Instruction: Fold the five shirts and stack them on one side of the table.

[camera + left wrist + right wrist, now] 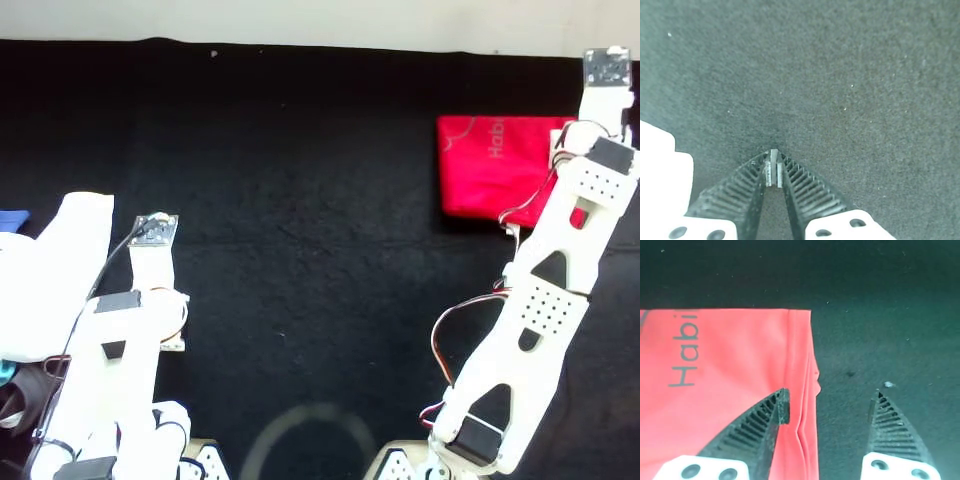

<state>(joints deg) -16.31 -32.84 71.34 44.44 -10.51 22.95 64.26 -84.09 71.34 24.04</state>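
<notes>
High view: overhead, whole table; wrist views: close, facing down; right wrist shares red shirt.

We see a robotics lab bench: a black felt-covered table, a bare pale wall, white arms trailing loose wires.

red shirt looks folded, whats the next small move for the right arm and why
Probably lift the right gripper up and away. Its jaws stand open astride the edge of the red shirt, one over the cloth, one over the bare table, gripping nothing. The shirt lies folded flat near the table's side, so nothing more seems needed there.
</notes>
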